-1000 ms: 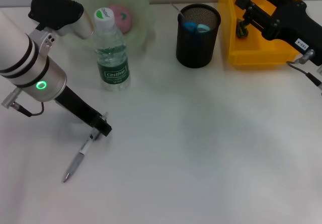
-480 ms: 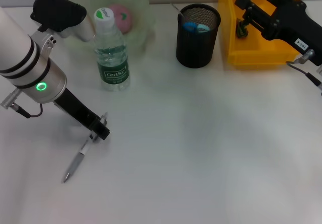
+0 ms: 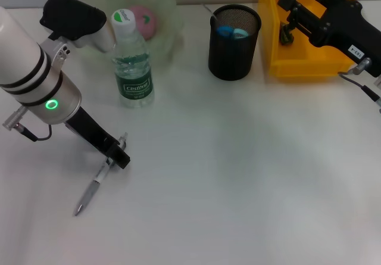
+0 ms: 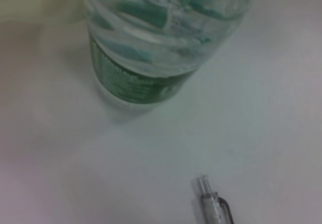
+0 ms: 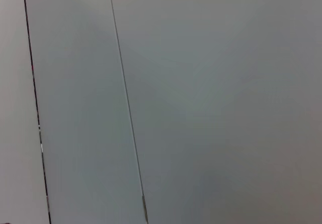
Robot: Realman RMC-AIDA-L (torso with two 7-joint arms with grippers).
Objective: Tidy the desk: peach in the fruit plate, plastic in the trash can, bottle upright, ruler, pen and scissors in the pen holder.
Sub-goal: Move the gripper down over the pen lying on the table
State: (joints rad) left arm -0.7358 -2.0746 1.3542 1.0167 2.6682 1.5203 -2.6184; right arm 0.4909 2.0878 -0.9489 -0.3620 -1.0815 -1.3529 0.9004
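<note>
A grey pen (image 3: 92, 190) lies on the white desk at the front left; its clip end also shows in the left wrist view (image 4: 213, 208). My left gripper (image 3: 118, 156) is low over the pen's upper end. A water bottle (image 3: 134, 68) with a white cap stands upright behind it and also shows in the left wrist view (image 4: 151, 43). A pink peach (image 3: 143, 19) sits in the pale green fruit plate (image 3: 169, 36). The black mesh pen holder (image 3: 234, 53) holds blue scissors handles (image 3: 229, 31). My right gripper (image 3: 287, 18) is open over the yellow bin (image 3: 297, 65). The plastic is out of view.
The bottle stands close to the left arm's forearm. The fruit plate, pen holder and yellow bin line the back edge. The right wrist view shows only a plain grey surface.
My left gripper has edged slightly down and towards the front over the pen's upper end. The pen and the right arm have not moved.
</note>
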